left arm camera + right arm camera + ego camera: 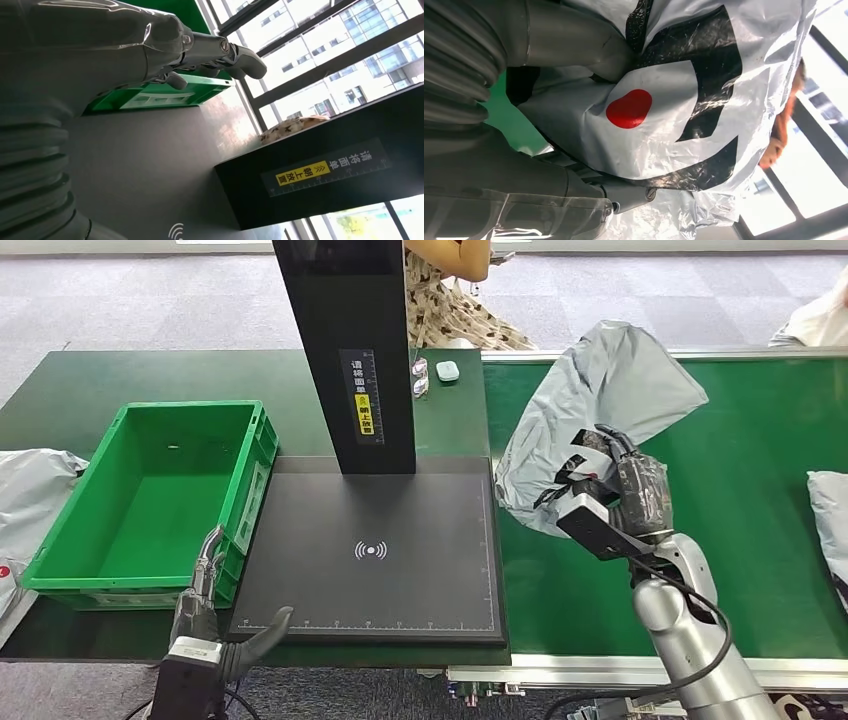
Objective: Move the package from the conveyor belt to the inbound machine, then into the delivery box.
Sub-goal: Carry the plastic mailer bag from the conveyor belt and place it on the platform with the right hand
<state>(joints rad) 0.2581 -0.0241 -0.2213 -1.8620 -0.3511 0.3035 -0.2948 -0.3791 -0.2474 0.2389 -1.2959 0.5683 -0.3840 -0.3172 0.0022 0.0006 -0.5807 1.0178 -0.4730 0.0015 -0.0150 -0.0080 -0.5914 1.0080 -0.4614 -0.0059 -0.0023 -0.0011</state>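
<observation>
Right hand (622,490) grips the crumpled grey plastic mailer package (600,410), holding it raised above the green conveyor belt (760,440), just beside the right edge of the black inbound machine platform (400,580). Right wrist view: thumb and dark fingers (624,192) clamp the mailer from both sides; its white face with black print and a red spot (629,108) is turned toward the camera.

Left hand (205,590) hangs low at the near left corner of the platform, between it and the green plastic delivery crate (100,490). It holds nothing; fingers (235,52) loosely extended and apart, thumb pointing toward the platform.

Platform carries a white wireless symbol (371,550) at its centre and a ruler scale along its near edge. Black upright scanner column (345,350) rises from the platform's far side, with a yellow-and-white label (364,400). The crate sits on the dark green tabletop (80,390), touching the platform's left edge.

A second pale mailer (830,510) lies on the belt at the right edge of the head view. White bags (30,490) lie left of the crate. A person in a patterned garment (455,310) stands behind the column.
</observation>
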